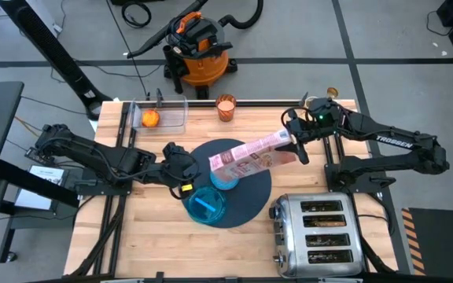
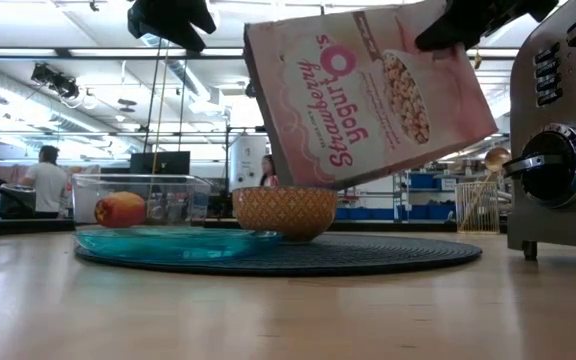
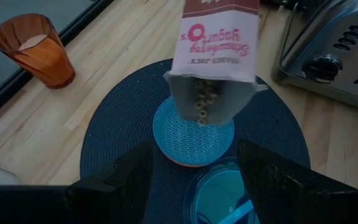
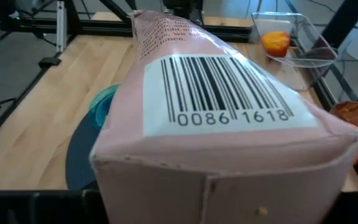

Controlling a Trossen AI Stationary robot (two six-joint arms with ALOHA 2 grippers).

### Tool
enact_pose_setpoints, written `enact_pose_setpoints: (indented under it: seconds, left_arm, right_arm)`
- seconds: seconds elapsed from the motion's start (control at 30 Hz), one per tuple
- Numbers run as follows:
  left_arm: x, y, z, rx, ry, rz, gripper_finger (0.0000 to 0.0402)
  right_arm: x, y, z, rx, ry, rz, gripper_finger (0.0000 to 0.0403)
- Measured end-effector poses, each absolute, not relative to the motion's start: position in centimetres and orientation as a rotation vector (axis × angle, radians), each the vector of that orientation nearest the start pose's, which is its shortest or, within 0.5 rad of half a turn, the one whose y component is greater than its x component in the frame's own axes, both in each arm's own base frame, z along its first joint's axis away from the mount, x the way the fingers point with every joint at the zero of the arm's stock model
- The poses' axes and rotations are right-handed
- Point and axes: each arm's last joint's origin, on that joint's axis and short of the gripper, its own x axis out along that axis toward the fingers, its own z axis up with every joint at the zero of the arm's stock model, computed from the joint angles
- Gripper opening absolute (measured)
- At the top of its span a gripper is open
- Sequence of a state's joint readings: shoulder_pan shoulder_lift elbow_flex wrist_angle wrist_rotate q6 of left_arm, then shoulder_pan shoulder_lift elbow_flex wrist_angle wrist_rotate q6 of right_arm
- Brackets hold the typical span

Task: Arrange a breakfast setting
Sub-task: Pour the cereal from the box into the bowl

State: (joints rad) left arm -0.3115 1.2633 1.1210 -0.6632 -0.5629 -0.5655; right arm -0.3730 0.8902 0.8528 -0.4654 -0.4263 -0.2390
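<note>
While tilted mouth-down, cereal box (image 1: 248, 154) (lengthwise) over bowl (image 3: 193, 132).

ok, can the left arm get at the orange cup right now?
Probably yes. The left gripper hovers empty at the mat's edge; bare table lies between it and the cup; the tilted cereal box sits off to the side.

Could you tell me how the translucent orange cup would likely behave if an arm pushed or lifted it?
The orange cup looks thin-walled but is well filled, so probably not very light. It is tall and tapers to a narrow base, so a high push may tip it. Its smooth sides could slip in an end effector.
</note>
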Motion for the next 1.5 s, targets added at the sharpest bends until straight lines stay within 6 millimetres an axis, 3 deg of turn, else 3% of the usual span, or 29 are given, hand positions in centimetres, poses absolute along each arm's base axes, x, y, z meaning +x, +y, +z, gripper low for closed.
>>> enact_pose_setpoints:
  seconds: [1.5]
  left_arm:
    - [24.8,-6.3,31.3,-0.195,0.631,0.436,0.0233]
  right_arm:
    - [17.6,-5.0,32.5,-0.074,0.479,0.072,0.0194]
